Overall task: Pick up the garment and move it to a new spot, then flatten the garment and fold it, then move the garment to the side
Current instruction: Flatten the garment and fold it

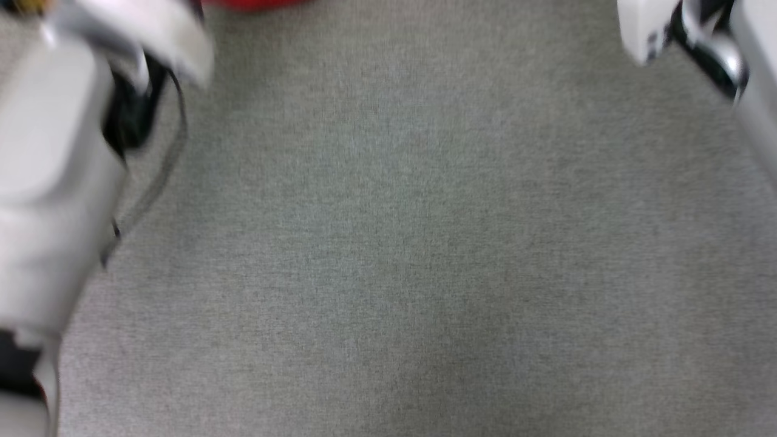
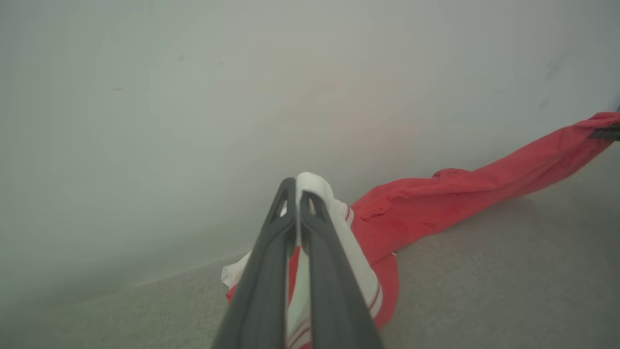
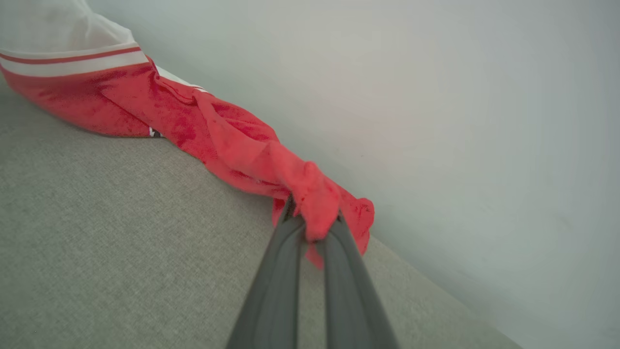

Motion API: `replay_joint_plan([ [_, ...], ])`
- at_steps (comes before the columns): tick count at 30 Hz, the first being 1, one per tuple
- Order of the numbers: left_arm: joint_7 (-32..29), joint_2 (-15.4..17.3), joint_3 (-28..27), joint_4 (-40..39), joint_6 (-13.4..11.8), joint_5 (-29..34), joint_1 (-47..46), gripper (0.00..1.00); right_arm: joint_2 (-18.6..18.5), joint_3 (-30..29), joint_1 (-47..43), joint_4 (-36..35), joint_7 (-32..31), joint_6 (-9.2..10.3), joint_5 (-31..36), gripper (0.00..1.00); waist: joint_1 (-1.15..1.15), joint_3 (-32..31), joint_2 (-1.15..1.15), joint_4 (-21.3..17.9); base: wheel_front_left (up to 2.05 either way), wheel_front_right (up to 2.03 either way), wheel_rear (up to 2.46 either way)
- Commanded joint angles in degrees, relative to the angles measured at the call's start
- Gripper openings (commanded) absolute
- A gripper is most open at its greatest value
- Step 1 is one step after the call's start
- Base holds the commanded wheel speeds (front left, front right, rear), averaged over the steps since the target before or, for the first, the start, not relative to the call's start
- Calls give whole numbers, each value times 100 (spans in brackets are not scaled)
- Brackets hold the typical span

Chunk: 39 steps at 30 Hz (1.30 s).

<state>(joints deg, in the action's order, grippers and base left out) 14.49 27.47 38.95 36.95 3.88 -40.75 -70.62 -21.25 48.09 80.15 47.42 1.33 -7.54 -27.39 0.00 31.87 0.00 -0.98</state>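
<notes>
Left gripper [image 2: 297, 189] clamped on white sleeve [image 2: 317, 186], right gripper [image 3: 312, 218] clamped on red edge [image 3: 317, 194]; garment [image 2: 436, 203] slung between. Hold tension even, lay flat below.

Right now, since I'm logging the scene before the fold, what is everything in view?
garment: one, red with a white, red-striped sleeve, strung between both grippers along the surface by the wall.
surface: one, grey woven fabric, under the garment.
wall: one, pale grey, behind the garment.
cable: one, dark, beside the left forearm.
left forearm: one, white, head view's left side.
right forearm: one, white, head view's upper right.
left gripper: one, dark, shut on the white sleeve.
right gripper: one, dark, shut on red cloth.
</notes>
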Motion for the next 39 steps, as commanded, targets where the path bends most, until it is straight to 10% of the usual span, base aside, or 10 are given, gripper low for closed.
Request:
replay_joint_plan([
  [1,41,63,-25,-158,-63,-98,426,0,-105,112,-289,-89,61,10,-159,0,0,-301,0,-50,0,0,0],
  [21,6,1073,219,-2892,-1492,-901,5735,0,-1571,659,-3813,-1365,247,10,-1552,0,0,-2087,0,-105,0,0,0],
  [39,1,1419,308,-4031,-2320,-1597,8238,0,-2283,-642,-7115,-2990,-308,10,-1433,0,0,-2822,0,52,0,0,0],
])
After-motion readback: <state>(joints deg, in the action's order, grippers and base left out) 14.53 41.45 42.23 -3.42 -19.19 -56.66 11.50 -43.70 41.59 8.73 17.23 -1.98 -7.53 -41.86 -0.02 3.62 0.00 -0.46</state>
